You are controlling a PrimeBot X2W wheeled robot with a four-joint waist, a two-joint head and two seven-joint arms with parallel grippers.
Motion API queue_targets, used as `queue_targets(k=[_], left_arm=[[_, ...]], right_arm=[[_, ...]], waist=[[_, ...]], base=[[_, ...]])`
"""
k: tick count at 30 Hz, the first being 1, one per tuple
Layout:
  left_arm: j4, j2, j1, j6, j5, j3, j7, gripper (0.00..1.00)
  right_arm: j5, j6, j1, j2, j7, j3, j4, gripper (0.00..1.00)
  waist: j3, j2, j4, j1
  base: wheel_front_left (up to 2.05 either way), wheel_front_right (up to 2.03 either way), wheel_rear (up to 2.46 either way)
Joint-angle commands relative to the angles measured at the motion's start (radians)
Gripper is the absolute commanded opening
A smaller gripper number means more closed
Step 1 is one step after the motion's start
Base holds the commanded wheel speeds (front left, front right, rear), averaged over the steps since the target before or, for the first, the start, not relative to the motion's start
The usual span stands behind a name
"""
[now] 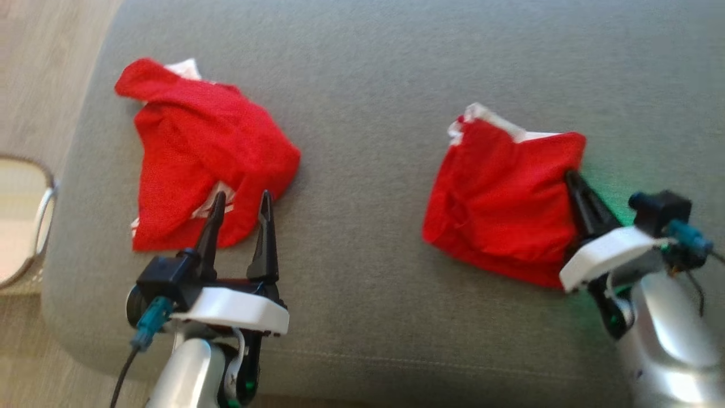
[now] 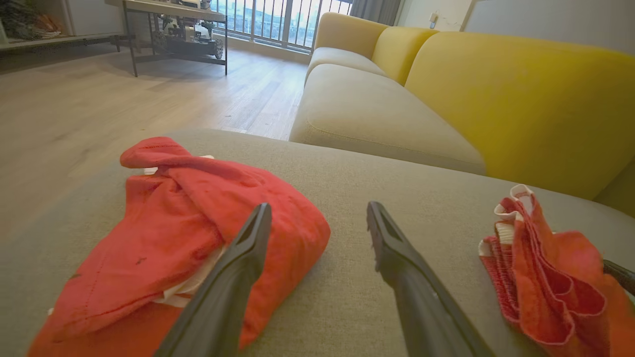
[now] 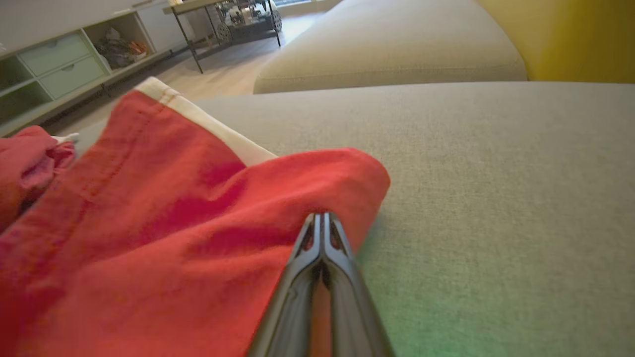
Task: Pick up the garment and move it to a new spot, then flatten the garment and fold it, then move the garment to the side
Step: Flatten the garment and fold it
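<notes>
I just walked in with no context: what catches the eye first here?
Two bright patches stand out on the grey cushion: the left red garment lies crumpled, and the right red garment looks squarer. The left hand is open at the near edge of the left one, while the right hand is shut on the right one's edge. A yellow sofa stands behind.

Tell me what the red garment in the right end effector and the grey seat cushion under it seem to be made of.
The red garment: soft woven cloth, probably cotton, matte; it creases and shows stitched hems, with a white band at one edge. The grey seat cushion: coarse woven upholstery fabric, matte; a fine weave grain shows. Exact fibre cannot be told.
</notes>
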Motion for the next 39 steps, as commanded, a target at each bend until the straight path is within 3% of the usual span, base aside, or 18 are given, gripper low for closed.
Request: queue_targets(k=[1, 10, 15, 20, 33, 39], left_arm=[[-0.042, 0.003, -0.046, 0.011, -0.012, 0.026, -0.005, 1.00], [-0.043, 0.003, -0.059, 0.019, -0.017, 0.017, -0.005, 1.00], [-0.042, 0.003, -0.064, 0.027, -0.028, 0.012, -0.005, 1.00], [-0.042, 0.003, -0.065, 0.029, -0.032, 0.002, -0.005, 1.00], [-0.036, 0.003, -0.069, 0.032, -0.043, -0.020, -0.005, 1.00], [-0.027, 0.003, -0.071, 0.039, -0.052, -0.026, -0.005, 1.00]], right_arm=[[0.004, 0.000, -0.064, -0.022, -0.004, 0.018, 0.014, 0.00], [0.019, 0.000, -0.210, -0.052, -0.017, 0.057, 0.195, 0.00], [0.027, 0.000, -0.223, -0.020, -0.021, 0.090, 0.073, 0.00], [0.020, 0.000, -0.192, 0.014, -0.021, 0.138, 0.035, 0.00], [-0.003, 0.000, -0.289, 0.037, -0.021, 0.258, 0.259, 0.00], [0.031, 0.000, -0.225, 0.042, -0.022, 0.281, 0.091, 0.00]], waist=[[0.041, 0.0000, 0.042, -0.0002], [0.059, 0.0000, 0.067, -0.0002], [0.050, 0.0000, 0.064, -0.0002], [0.044, 0.0000, 0.068, -0.0002], [0.082, 0.0000, 0.124, -0.0002], [0.062, 0.0000, 0.120, -0.0002]], base=[[0.00, 0.00, 0.00], [0.00, 0.00, 0.00], [0.00, 0.00, 0.00], [0.00, 0.00, 0.00], [0.00, 0.00, 0.00], [0.00, 0.00, 0.00]])
